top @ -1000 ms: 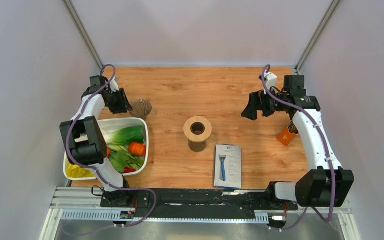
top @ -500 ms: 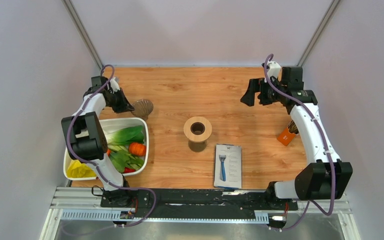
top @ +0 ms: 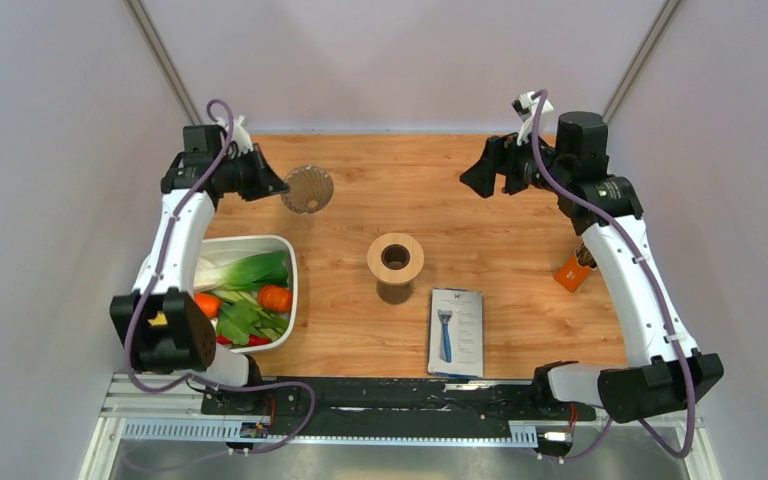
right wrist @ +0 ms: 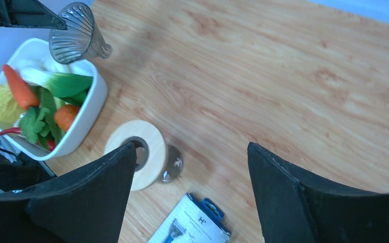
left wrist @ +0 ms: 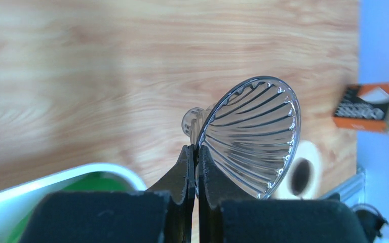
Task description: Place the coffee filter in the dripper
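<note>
The coffee filter is a translucent ribbed cone, held off the table and tilted on its side at the back left. My left gripper (top: 278,186) is shut on its rim; in the left wrist view the gripper (left wrist: 196,152) pinches the rim wall of the coffee filter. The coffee filter also shows in the right wrist view. My right gripper (top: 475,180) is open and empty, high over the back right of the table; its jaws stand wide apart (right wrist: 191,147). The coffee filter shows in all three views.
A light wooden ring with a dark hole (top: 395,257) on a glass base stands mid-table. A white tub (top: 291,275) of vegetables sits at left. A razor pack (top: 457,330) lies near the front. An orange box (top: 572,272) is at right.
My left gripper has lifted the coffee filter from the table beside the tub and carried it back and right. My right arm has moved up, back and left, still open.
</note>
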Robot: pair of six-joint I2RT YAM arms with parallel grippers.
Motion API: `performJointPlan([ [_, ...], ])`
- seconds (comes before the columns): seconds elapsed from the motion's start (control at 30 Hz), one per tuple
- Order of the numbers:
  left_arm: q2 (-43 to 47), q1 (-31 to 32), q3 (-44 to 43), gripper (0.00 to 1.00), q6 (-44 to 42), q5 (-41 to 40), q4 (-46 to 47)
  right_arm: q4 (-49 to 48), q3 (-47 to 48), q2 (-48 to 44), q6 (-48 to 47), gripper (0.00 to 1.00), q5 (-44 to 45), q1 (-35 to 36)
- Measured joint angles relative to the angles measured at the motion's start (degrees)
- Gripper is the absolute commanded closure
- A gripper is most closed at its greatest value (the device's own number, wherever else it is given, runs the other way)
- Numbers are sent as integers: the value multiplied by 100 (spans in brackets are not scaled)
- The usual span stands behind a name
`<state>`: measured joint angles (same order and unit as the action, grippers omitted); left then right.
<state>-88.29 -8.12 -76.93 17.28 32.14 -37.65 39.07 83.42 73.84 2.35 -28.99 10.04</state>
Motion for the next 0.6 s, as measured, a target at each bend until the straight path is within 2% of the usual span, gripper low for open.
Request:
performJointPlan([
  [0.1, 710, 802, -417, 100, 162, 98, -87, 26, 352, -46, 138, 18, -4, 256],
  [0.23, 1121, 1753, -765, 100, 382, 450, -142, 186, 570, -44, 258, 20, 42, 647],
  [0.43, 872, 2677, -918, 100, 527, 431, -420, 509, 590, -44, 334, 21, 142, 1231],
  [0.6, 669, 3252, -883, 100, 664, 166, -501, 717, 577, -22, 479, 29, 129, 1388],
])
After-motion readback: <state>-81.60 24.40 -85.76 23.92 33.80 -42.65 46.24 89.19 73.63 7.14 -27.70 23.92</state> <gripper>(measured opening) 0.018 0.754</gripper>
